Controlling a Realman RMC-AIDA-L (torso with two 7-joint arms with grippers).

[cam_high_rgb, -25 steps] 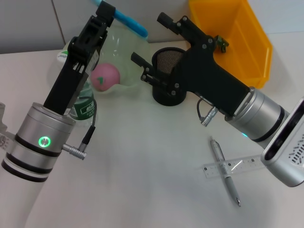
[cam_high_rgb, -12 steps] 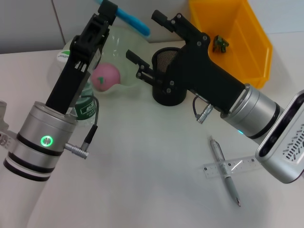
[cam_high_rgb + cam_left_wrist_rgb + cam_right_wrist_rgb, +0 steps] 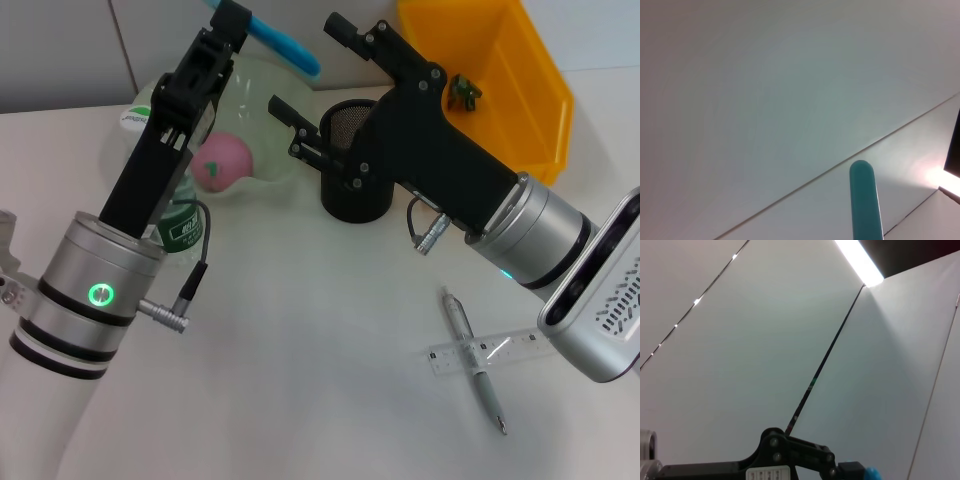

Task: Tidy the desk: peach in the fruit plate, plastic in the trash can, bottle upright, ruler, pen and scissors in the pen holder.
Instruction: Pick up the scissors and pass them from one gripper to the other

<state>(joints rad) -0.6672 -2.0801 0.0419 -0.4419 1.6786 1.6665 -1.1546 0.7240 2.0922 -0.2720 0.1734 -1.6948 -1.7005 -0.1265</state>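
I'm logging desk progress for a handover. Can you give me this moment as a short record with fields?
peach: in the fruit plate, pink peach
bottle: green-labelled bottle behind the left arm
left pincer: raised, shut on blue-handled scissors
right pincer: open, beside the black mesh pen holder
pen: lying across the ruler on the desk
trash can: yellow bin, small green item inside

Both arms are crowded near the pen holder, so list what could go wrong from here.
1. The left gripper holds blue scissors high, beside the open right gripper; a handover or pass could make the arms collide.
2. The right gripper hangs over the pen holder and could tip it.
3. The left arm crosses right above the bottle and the fruit plate holding the peach; lowering may knock them.
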